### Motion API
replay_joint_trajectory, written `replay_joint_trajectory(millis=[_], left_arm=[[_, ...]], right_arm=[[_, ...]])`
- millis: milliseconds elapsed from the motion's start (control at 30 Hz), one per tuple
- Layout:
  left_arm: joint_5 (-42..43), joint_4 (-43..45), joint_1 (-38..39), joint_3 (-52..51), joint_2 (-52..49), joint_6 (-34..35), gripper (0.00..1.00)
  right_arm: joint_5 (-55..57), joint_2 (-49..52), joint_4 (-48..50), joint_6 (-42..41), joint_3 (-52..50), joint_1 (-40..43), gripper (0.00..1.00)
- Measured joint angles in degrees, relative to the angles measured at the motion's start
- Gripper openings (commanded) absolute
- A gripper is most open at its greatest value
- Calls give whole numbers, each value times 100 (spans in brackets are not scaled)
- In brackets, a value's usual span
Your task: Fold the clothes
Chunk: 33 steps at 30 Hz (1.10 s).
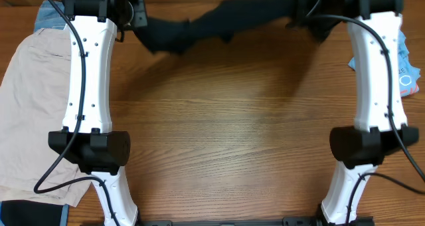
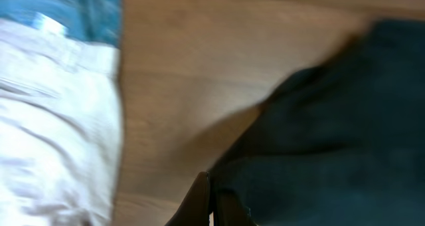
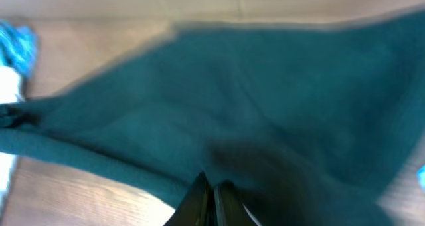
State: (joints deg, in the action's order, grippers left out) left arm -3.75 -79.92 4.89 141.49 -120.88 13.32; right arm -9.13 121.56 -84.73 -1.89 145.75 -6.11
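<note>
From above I see the black T-shirt (image 1: 212, 18) pulled long across the far side of the table (image 1: 226, 133), one end at each arm. The wrist views are blurry but show the tips up close. The left gripper (image 2: 211, 209) is pinched tight on the black T-shirt's edge, with beige shorts (image 2: 53, 119) and blue denim (image 2: 73, 10) off to its left. The right gripper (image 3: 211, 199) is pinched tight on the cloth too.

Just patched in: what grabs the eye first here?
The black T-shirt hangs stretched along the far edge of the table, with the left hand and the right hand each shut on an end. Next come the beige shorts spread on the left side and a light-blue plastic package at the right edge.
</note>
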Motion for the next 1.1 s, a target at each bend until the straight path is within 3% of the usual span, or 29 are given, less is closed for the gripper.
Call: replay_joint_trajectory(millis=[200, 467, 967, 1000, 1067, 1100], left_arm=[[575, -389, 116, -192, -13, -2, 4], [789, -785, 273, -1064, -131, -24, 4], [1064, -660, 378, -2929, -153, -369, 4], [1064, -645, 378, -2983, -153, -398, 4], [1064, -643, 378, -3056, -153, -459, 4], [1049, -645, 378, -3069, -153, -481, 4]], right_arm=[[634, 354, -1130, 7, -179, 42, 4], [909, 341, -1239, 22, -505, 46, 4], [697, 341, -1174, 63, -3965, 63, 5], [693, 341, -1191, 63, -4201, 68, 8], [673, 343, -1095, 72, -4559, 83, 24], [662, 343, -1036, 79, -4745, 92, 25]])
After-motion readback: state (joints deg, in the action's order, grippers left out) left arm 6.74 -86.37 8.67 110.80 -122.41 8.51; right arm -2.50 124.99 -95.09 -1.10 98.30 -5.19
